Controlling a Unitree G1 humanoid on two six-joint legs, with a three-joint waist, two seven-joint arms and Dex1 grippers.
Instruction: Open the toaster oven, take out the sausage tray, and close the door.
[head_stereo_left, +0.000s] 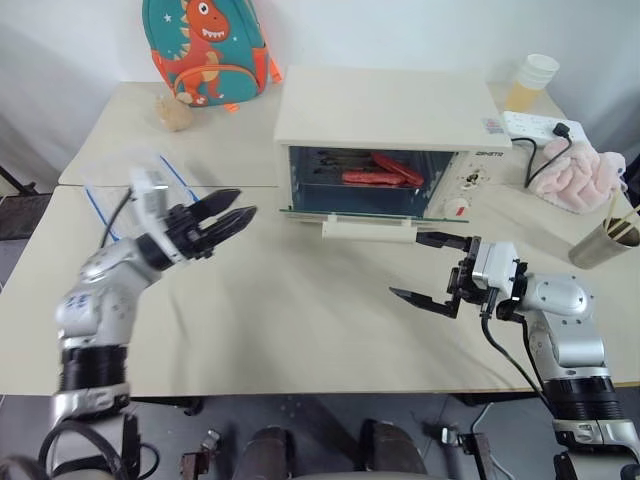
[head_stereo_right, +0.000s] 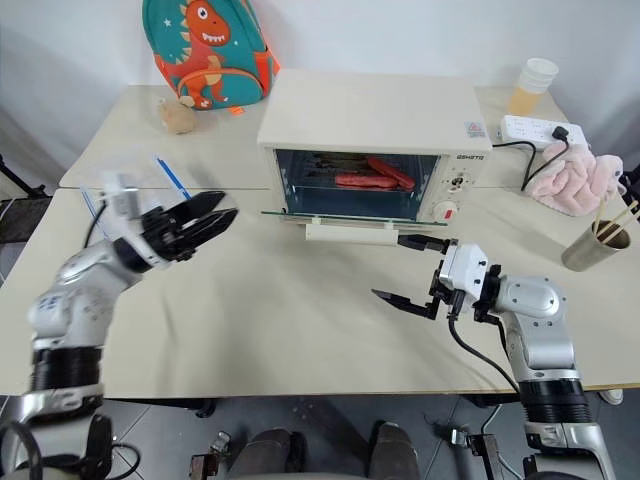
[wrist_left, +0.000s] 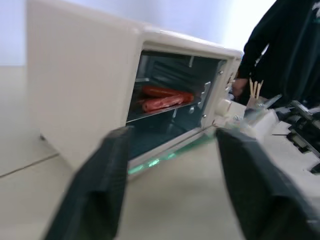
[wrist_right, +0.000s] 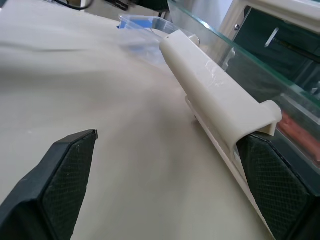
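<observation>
At the left, the left gripper (head_stereo_left: 228, 212) hangs above the table (head_stereo_left: 300, 310), pointing toward the toaster oven (head_stereo_left: 390, 140). Its two black fingers (wrist_left: 100, 185) stand a little apart, with nothing between them. Behind it, near the table's left edge, lies a clear plastic container (head_stereo_left: 130, 180) with blue clips.

In the middle, the toaster oven stands with the door (head_stereo_left: 345, 214) only partly open, still tilted up, and its cream bar handle (wrist_right: 215, 100) is just out in front, well above the table. Inside, the sausage tray (head_stereo_left: 375, 178) sits on its rack with the red sausages (wrist_left: 162, 97) on it, well inside the opening.

At the right, the right gripper (head_stereo_left: 433, 270) is just in front of the handle's right end. Its jaws are spread wide and hold nothing; one finger is very near the handle, but contact cannot be told.

The opening step seems to be still in hand, and taking out the tray comes after. Once the door is down, the next move probably calls for the left gripper to go over the lowered door, into the opening, and close on the front rim of the tray without pushing it deeper.
</observation>
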